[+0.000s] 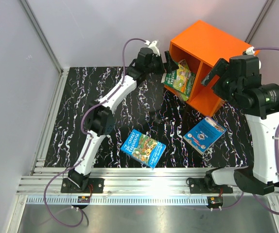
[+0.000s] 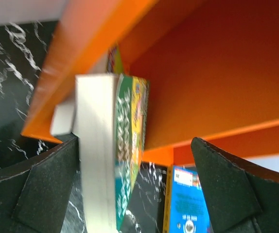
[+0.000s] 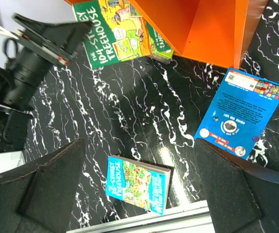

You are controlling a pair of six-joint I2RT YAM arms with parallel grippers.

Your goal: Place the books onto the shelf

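Observation:
The orange shelf (image 1: pixel 205 46) stands at the back right, its open face toward the table's middle. A green book (image 1: pixel 181 77) leans out of its left compartment, with a second green one (image 3: pixel 159 46) behind it. My left gripper (image 1: pixel 170 64) is at this book and open; in the left wrist view the book's white page edge (image 2: pixel 100 170) stands close by the left finger, with a wide gap to the right finger. Two blue books lie flat on the table: one (image 1: pixel 143 148) near the front, one with a round emblem (image 1: pixel 204 135) before the shelf. My right gripper (image 1: pixel 210 75) hovers high, open and empty.
The black marbled table (image 1: pixel 81 97) ends in an aluminium rail (image 1: pixel 144 174) at the near side. Grey walls enclose the left and back. The shelf's right compartment (image 1: pixel 212 94) shows no book. The left arm (image 1: pixel 115 94) stretches diagonally across the table's middle.

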